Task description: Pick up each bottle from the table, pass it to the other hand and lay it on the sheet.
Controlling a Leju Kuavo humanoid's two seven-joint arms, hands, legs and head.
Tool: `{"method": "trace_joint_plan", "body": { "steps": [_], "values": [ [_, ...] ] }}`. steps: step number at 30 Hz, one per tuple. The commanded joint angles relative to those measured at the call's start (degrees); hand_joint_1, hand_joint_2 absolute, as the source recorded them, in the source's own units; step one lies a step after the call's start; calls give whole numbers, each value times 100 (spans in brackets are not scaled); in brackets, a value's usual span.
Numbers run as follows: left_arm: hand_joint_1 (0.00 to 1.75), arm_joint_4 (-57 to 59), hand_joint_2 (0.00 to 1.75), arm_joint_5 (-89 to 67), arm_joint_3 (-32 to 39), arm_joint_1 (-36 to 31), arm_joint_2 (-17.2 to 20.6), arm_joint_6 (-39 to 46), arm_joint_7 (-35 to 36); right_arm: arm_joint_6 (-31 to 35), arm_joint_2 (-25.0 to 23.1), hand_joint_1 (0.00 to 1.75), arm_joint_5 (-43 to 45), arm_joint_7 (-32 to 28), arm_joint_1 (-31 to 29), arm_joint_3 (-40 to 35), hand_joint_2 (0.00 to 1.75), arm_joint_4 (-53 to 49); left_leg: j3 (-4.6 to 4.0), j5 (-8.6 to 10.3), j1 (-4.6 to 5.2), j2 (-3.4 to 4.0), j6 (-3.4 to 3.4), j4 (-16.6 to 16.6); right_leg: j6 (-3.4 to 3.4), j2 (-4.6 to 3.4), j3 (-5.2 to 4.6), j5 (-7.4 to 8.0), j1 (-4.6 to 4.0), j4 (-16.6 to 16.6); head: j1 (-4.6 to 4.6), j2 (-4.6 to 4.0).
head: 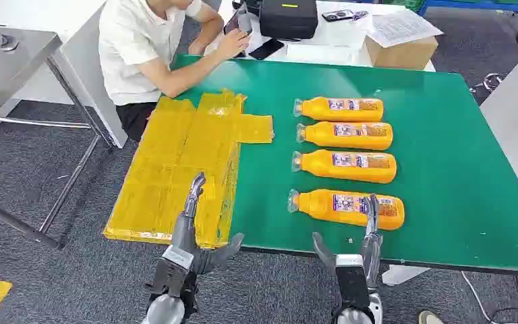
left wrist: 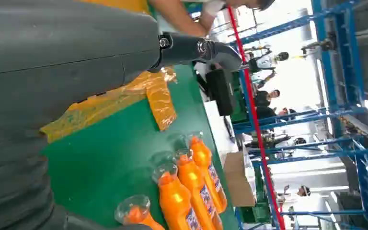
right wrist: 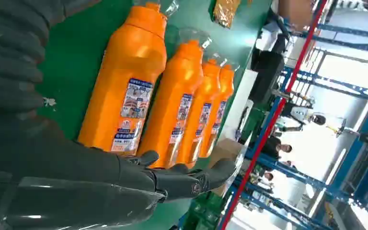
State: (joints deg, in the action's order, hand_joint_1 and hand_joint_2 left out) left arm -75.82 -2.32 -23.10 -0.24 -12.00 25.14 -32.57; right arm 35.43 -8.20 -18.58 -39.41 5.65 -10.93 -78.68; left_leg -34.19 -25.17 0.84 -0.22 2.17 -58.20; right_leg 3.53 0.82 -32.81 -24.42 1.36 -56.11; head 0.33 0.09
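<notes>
Right hand, fingers spread and empty, apparently poised over the nearest orange bottle, lower centre; left hand waits with fingers apart over the yellow sheet.

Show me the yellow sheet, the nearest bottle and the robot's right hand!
sheet [head: 168, 169], head view, bare middle.
nearest bottle [head: 337, 206], head view, orange body.
right hand [head: 361, 246], head view, middle of hand.

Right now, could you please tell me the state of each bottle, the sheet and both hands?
Nearest bottle: lying on the table, not held.
Other three bottles: lying in a row, capped, untouched.
Sheet: spread flat, no bottle on it.
Left hand: open, empty, over the sheet's near edge.
Right hand: open, fingers over the nearest bottle, not gripping.
</notes>
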Motion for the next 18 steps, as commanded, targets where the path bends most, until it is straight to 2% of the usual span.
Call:
{"method": "trace_joint_plan", "body": {
  "steps": [1,9,18],
  "values": [
    [0,699,175,372,93,-91,31,-19,68,-9,124,0,-89,25,-112,-99,175,448,16,-2,-6,2,-10,8,-10,-5,15,-1,-6,9,0,0],
    [0,552,175,352,115,28,56,287,-103,11,234,0,-282,12,-90,-182,175,76,9,-4,-4,4,-10,4,-10,-7,9,-2,-4,4,-2,0],
    [0,420,175,479,100,20,48,247,-161,148,334,0,-522,49,-153,-246,175,264,10,-4,-7,6,-10,3,-11,-9,11,0,-7,6,0,0]
  ]
}}
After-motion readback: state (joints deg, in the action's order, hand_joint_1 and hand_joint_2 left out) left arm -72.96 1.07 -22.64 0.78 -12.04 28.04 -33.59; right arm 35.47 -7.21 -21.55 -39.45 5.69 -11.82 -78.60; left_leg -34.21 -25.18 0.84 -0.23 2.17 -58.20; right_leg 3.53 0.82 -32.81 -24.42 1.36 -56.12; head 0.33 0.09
